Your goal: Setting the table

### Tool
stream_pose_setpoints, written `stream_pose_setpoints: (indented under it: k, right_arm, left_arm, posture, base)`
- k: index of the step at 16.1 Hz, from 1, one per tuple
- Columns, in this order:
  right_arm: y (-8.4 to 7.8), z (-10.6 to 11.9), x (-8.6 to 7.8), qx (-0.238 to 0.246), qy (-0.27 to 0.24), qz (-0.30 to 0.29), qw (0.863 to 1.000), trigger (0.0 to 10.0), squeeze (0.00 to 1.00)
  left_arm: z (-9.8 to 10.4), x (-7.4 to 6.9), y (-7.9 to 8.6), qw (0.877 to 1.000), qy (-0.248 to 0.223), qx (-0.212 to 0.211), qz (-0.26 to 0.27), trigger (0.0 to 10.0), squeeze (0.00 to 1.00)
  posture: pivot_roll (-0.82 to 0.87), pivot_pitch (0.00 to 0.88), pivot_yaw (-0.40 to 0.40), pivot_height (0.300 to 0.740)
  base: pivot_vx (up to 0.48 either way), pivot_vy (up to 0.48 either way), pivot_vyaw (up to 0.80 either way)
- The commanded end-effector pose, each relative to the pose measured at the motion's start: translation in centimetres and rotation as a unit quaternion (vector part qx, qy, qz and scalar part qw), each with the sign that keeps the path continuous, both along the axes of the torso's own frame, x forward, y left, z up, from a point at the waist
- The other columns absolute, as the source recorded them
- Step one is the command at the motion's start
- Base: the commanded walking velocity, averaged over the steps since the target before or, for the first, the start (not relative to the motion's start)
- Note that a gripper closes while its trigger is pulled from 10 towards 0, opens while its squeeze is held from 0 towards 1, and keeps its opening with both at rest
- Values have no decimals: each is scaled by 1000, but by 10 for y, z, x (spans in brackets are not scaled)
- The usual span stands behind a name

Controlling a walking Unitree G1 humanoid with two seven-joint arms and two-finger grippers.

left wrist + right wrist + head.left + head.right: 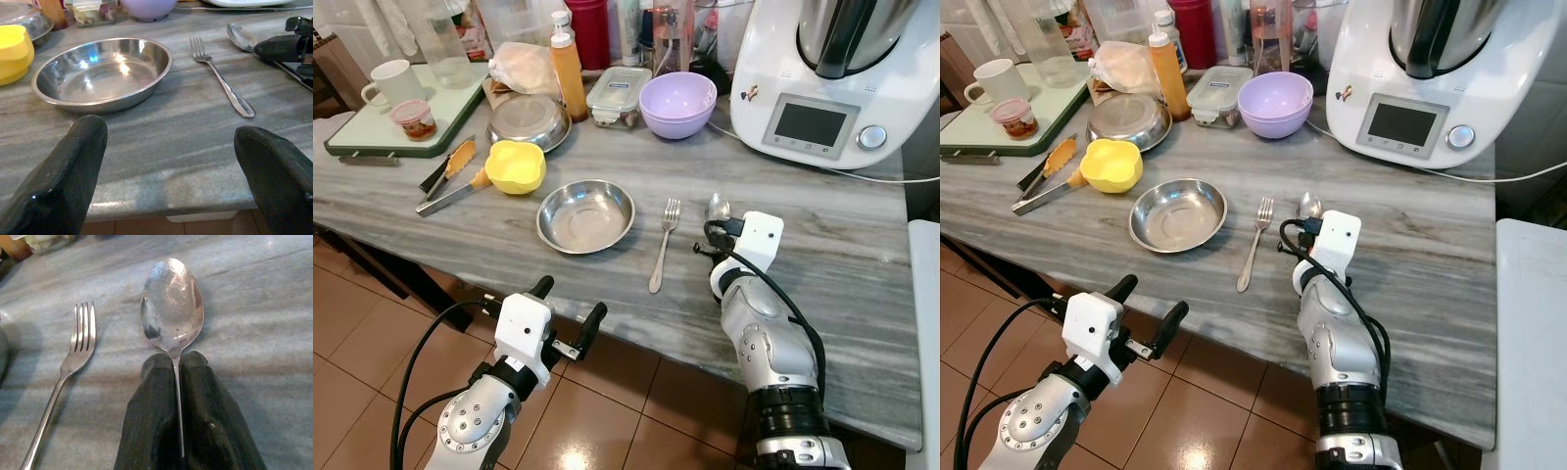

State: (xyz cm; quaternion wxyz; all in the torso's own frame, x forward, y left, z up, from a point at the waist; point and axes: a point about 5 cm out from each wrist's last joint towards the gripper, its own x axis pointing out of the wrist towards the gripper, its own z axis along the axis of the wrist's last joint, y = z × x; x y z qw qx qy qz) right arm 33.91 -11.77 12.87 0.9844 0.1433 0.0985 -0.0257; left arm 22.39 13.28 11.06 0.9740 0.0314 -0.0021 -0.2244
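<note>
While gripping spoon (172,308), right claw (177,377) flanks fork (73,352).

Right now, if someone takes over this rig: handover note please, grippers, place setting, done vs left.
Right gripper: shut on the spoon handle, bowl of the spoon low over the counter, just right of the fork.
Left gripper: open, holding nothing, hovering off the counter's near edge facing the steel plate.
Laid: steel plate, with the fork flat to its right.
Left: release the spoon beside the fork and back the right arm off. Cannot tell whether the spoon touches the counter yet.
</note>
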Motion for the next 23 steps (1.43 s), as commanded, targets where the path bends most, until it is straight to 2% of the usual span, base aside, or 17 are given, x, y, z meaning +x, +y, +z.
stream_pose_setpoints:
  k: [1, 6, 9, 11, 12, 13, 14, 23]
  right_arm:
    - [5, -17, -4, 22, 39, 1, 999, 0, 0]
    - [16, -18, -2, 48, 41, 4, 998, 0, 0]
    - [20, -16, -2, 49, 35, 4, 998, 0, 0]
    - [18, -16, -2, 43, 31, 2, 999, 0, 0]
    - [17, -18, -3, 47, 33, 0, 998, 353, 0]
    - [16, -18, -3, 54, 34, 3, 998, 5020, 1000]
    - [16, -19, -3, 49, 35, 0, 998, 10000, 1000]
    - [14, -16, -2, 35, 22, 12, 999, 10000, 1000]
  left_arm:
    - [-3, -1, 4, 1000, 4, 4, 5, 10000, 0]
    - [-3, -1, 4, 1000, 4, 3, 6, 10000, 0]
    - [-3, -1, 4, 1000, 4, 4, 6, 10000, 0]
    - [-3, 0, 4, 1000, 4, 4, 6, 10000, 0]
    - [-3, 0, 4, 1000, 3, 4, 6, 10000, 0]
    - [-3, 0, 4, 1000, 3, 4, 6, 10000, 0]
    - [-3, 0, 4, 1000, 4, 3, 6, 10000, 0]
    - [-3, 2, 2, 1000, 0, 1, 7, 10000, 0]
  posture:
    - [-97, 145, 105, 740]
    - [-92, 144, 104, 740]
    - [-90, 144, 105, 740]
    - [-88, 142, 105, 740]
    - [-88, 142, 105, 740]
    - [-88, 142, 105, 740]
    - [-89, 140, 105, 740]
    - [-93, 129, 95, 740]
  base:
    - [0, 0, 0]
    - [0, 0, 0]
    - [0, 0, 0]
    - [0, 0, 0]
    - [0, 0, 0]
    - [0, 0, 0]
    - [0, 0, 0]
    - [0, 0, 0]
